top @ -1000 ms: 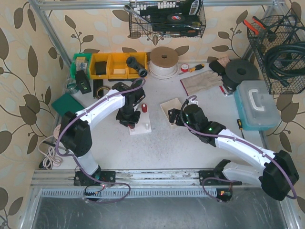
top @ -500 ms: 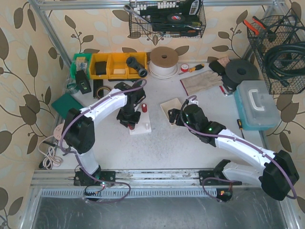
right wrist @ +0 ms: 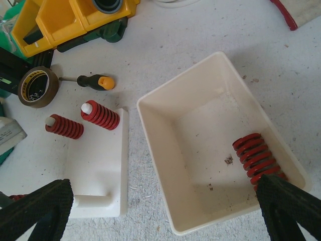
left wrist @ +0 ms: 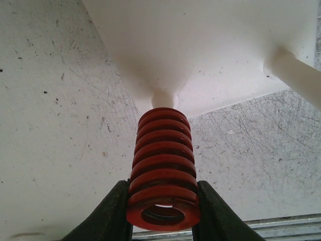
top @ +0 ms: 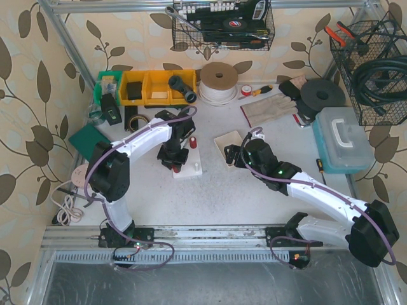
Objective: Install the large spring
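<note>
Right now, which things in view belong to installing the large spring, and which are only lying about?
For the job: red spring in left gripper, white peg base, white tray with spare spring.
Lying about: tape roll, screwdriver, yellow bins, toolbox.
</note>
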Robot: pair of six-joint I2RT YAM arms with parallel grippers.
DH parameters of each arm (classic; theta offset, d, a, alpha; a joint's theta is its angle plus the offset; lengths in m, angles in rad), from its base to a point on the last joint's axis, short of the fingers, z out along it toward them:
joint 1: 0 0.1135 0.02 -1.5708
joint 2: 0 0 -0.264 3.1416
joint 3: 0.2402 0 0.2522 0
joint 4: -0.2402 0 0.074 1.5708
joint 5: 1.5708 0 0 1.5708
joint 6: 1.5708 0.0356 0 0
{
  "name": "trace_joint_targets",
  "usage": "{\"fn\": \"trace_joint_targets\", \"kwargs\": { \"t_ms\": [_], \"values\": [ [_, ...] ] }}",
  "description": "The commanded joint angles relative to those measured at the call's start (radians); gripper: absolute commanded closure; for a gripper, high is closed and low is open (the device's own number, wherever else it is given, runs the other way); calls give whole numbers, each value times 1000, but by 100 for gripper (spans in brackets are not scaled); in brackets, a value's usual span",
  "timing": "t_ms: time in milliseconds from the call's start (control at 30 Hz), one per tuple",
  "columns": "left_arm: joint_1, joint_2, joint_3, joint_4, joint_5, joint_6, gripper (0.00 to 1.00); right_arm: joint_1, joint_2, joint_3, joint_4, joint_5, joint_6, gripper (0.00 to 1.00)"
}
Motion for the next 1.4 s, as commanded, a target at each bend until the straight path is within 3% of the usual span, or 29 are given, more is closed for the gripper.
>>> {"fn": "trace_joint_targets", "kwargs": {
  "t_ms": [0, 900, 933, 1133, 1367],
  "values": [
    [10, 16, -5, 18, -7, 30, 100, 5, 1, -10, 20, 8, -2, 2],
    [9, 74, -20, 45, 4, 41, 100, 4, 12, -5, 14, 13, 2, 2],
    [9, 74, -19, 45, 3, 40, 98, 4, 12, -4, 10, 14, 6, 2],
    [9, 55, -20, 51, 14, 42, 56, 4, 6, -2, -13, 38, 23, 1],
    [8, 13, -3, 40, 25, 31, 44, 4, 6, -4, -15, 43, 28, 1]
  ]
}}
